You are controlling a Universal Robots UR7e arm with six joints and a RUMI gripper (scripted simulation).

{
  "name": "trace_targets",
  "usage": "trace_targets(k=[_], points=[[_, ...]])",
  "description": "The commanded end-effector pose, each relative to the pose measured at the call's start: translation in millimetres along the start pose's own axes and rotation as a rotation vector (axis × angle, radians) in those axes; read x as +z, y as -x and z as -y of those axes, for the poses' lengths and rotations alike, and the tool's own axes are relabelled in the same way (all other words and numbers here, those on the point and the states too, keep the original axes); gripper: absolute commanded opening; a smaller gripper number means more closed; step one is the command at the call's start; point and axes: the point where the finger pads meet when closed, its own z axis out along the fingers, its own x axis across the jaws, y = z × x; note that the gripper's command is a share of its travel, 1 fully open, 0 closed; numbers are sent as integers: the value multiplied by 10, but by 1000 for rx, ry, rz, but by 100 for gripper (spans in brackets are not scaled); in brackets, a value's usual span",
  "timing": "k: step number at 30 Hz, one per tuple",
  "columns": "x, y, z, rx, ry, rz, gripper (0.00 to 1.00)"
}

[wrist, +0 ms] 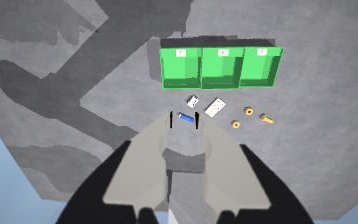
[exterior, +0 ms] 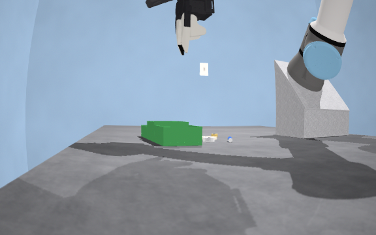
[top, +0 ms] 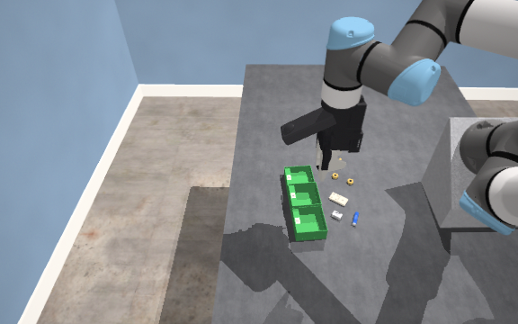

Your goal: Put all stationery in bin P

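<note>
Three green bins stand in a row on the table. In the wrist view they read F (wrist: pixel 181 70), K (wrist: pixel 221 70) and P (wrist: pixel 260 70); the P bin (top: pixel 298 168) is the far one in the top view. A blue marker (top: pixel 355 219) (wrist: pixel 185 117) (exterior: pixel 230 139), a small white block (top: pixel 336 215) (wrist: pixel 193 101) and a flat white plate (top: pixel 338 198) (wrist: pixel 215 106) lie beside the bins. My gripper (top: pixel 324 166) (exterior: pixel 182 50) (wrist: pixel 183 112) hangs high above the table, near the P bin. Its fingers are a little apart and empty.
Two gold nuts (top: pixel 334 175) (top: pixel 350 181) and a gold bolt (wrist: pixel 266 118) lie by the P bin. The arm's grey pedestal (top: pixel 448 180) (exterior: pixel 305 114) stands to the right. The table's left edge runs just beyond the bins.
</note>
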Motion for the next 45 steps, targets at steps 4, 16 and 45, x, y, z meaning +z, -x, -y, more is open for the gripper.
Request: trace_targets(k=[4, 16, 45], points=[[263, -58, -152, 189, 0, 0, 18], [1119, -238, -637, 537, 4, 5, 18], [1294, -279, -737, 600, -1, 0, 18]])
